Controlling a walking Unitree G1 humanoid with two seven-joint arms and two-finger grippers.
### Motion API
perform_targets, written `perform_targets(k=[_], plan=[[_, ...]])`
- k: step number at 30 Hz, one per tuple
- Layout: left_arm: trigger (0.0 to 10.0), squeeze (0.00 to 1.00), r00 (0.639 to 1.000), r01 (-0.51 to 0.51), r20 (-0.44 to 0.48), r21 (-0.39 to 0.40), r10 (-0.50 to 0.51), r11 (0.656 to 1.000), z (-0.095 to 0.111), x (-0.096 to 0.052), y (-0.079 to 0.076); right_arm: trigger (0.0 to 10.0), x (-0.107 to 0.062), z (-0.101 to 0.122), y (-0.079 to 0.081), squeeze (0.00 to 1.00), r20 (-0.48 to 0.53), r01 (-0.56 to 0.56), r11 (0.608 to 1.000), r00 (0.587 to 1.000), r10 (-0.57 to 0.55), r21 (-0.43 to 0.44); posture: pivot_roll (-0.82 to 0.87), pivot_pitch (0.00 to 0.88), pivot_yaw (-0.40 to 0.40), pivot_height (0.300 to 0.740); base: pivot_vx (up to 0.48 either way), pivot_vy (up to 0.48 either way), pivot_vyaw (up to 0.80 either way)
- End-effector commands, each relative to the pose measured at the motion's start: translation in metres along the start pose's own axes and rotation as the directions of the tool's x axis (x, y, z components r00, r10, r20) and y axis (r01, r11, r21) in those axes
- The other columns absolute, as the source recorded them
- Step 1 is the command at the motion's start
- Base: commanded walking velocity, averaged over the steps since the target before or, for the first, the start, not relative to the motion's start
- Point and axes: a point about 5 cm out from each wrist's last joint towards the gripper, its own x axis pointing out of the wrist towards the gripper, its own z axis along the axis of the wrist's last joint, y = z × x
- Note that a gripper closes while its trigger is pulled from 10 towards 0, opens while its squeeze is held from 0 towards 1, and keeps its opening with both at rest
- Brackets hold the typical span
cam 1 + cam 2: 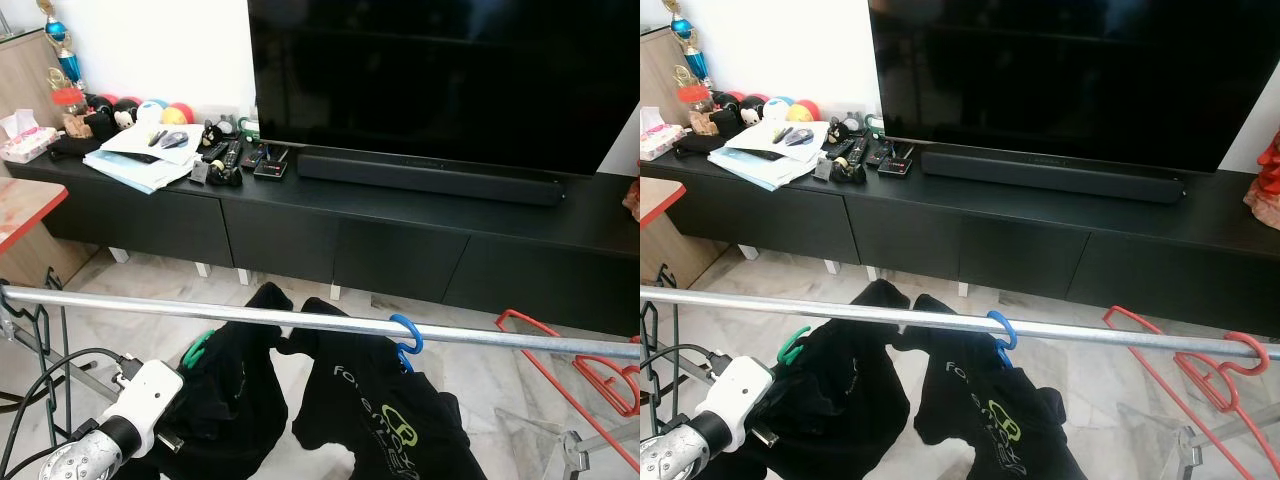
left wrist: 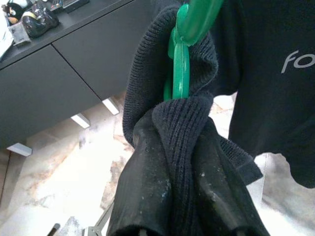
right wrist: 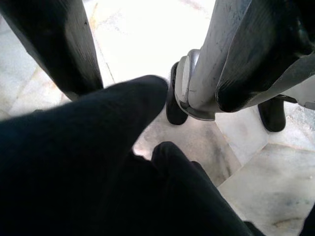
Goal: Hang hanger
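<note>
Already a blue plastic hanger (image 1: 405, 333) hangs on the metal rail (image 1: 300, 320); left gripper (image 2: 182, 162), clamped on the green plastic hanger's (image 2: 181, 69) black shirt collar (image 2: 167, 113), has not hooked it.

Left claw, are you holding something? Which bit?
Yes. The left claw is shut on the black shirt's ribbed collar, bunched around the neck of the green hanger. The right claw is open and grips nothing.

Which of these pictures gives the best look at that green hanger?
The left wrist view: the green hanger runs close up through the black shirt's collar, pinched by the left gripper. Both eye views catch just its hook below the metal rail.
</note>
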Motion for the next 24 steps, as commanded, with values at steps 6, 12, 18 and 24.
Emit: perform_targets(k=[6, 12, 18, 24], plan=[[10.0, 0.00, 0.989, -0.134, 0.043, -0.079, 0.138, 0.988, 0.006, 0.002, 0.016, 10.0, 0.002, 0.007, 0.012, 0.00, 0.010, -0.016, 1.000, 1.000, 0.016, -0.002, -0.04, 0.075, 0.001, 0.740, 0.000, 0.000, 0.00], [10.0, 0.00, 0.976, -0.209, 0.026, -0.140, 0.215, 0.968, 0.007, 0.006, 0.024, 10.0, 0.003, 0.009, 0.018, 0.00, 0.013, -0.023, 1.000, 1.000, 0.023, -0.003, -0.04, 0.075, 0.003, 0.740, 0.000, 0.000, 0.00], [10.0, 0.00, 0.965, -0.262, -0.018, -0.164, 0.262, 0.951, 0.003, 0.010, 0.029, 10.0, 0.001, 0.003, 0.001, 0.00, 0.006, -0.008, 1.000, 1.000, 0.008, -0.001, -0.04, 0.076, 0.004, 0.740, 0.000, 0.000, 0.00], [10.0, 0.00, 0.968, -0.251, -0.080, -0.182, 0.240, 0.951, -0.002, 0.015, 0.025, 10.0, 0.001, 0.004, 0.001, 0.00, 0.006, -0.007, 1.000, 1.000, 0.007, -0.001, -0.04, 0.077, 0.006, 0.740, 0.000, 0.000, 0.00]])
